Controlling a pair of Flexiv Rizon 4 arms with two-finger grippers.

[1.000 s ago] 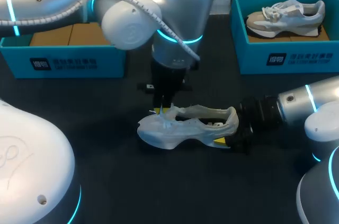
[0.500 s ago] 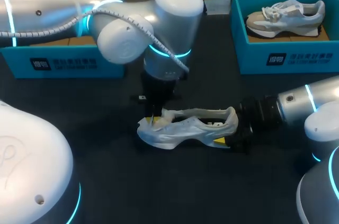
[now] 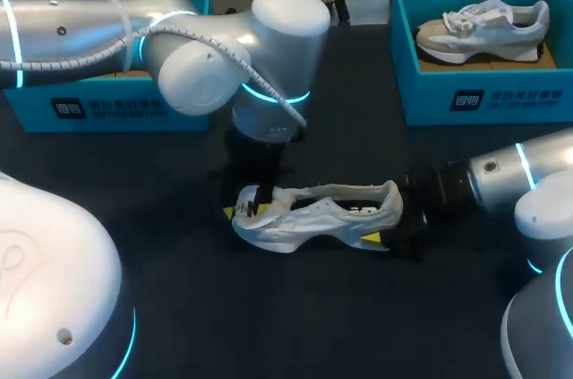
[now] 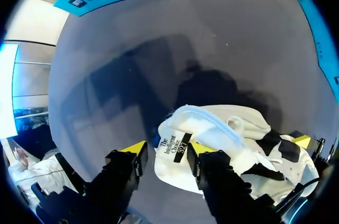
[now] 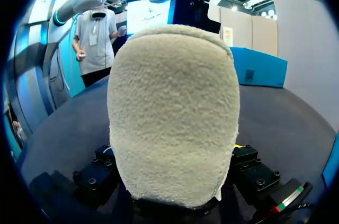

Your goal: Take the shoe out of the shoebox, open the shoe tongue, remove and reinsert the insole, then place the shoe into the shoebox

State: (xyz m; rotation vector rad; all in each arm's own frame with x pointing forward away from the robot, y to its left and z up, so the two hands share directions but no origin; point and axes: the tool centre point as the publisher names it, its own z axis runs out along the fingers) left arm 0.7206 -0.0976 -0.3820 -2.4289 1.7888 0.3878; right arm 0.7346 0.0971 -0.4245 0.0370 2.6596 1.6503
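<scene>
White and pale grey, the shoe point(image 3: 313, 213) is a low trainer resting in the middle of the dark worktop point(image 3: 295, 316). Its toe points to the left arm's side and its heel to the right arm's. The collar stands open, and dark patches show inside the mouth.

The left gripper point(image 3: 246, 209) hangs straight down over the front of the shoe with its fingers spread, clamped on nothing. The right gripper point(image 3: 383, 234) lies low along the worktop at the heel and is closed on the shoe there, with one yellow tip showing beside the sole.

Along the worktop's far side stand two turquoise boxes. The left shoebox point(image 3: 107, 110) is partly hidden by the left arm. The right shoebox point(image 3: 483, 97) holds a second shoe point(image 3: 483, 25) in grey, beige and white with white laces.

The left wrist view adds what the head view hides. The tongue point(image 4: 172, 144) carries a white label with dark print and lies between the two yellow tips. One finger is off the shoe over bare worktop, and the other is over the upper. The right wrist view shows the heel point(image 5: 172, 102) close up. It appears as a tall rounded pad of cream fleecy fabric that fills the gap between the gripper's black finger blocks.
</scene>
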